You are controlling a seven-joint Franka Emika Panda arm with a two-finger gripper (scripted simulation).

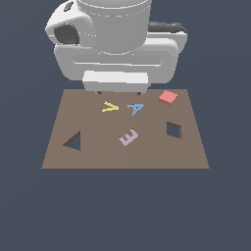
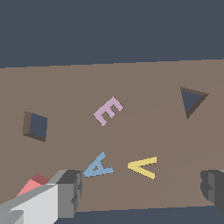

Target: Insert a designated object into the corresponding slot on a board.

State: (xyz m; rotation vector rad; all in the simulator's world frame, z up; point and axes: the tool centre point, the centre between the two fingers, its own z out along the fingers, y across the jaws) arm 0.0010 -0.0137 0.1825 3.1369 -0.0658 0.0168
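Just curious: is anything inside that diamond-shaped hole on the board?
No. The slot shows only dark walls and empty space. The red block lies apart on the board, beside the open gripper.

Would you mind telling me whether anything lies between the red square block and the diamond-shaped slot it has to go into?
Nothing visible does. The red block lies on the board with bare surface between it and the slot; the letters sit toward the exterior view's left.

Flat, even simulator light — no glare, faint soft shadows at most — edges slightly soft from low resolution.
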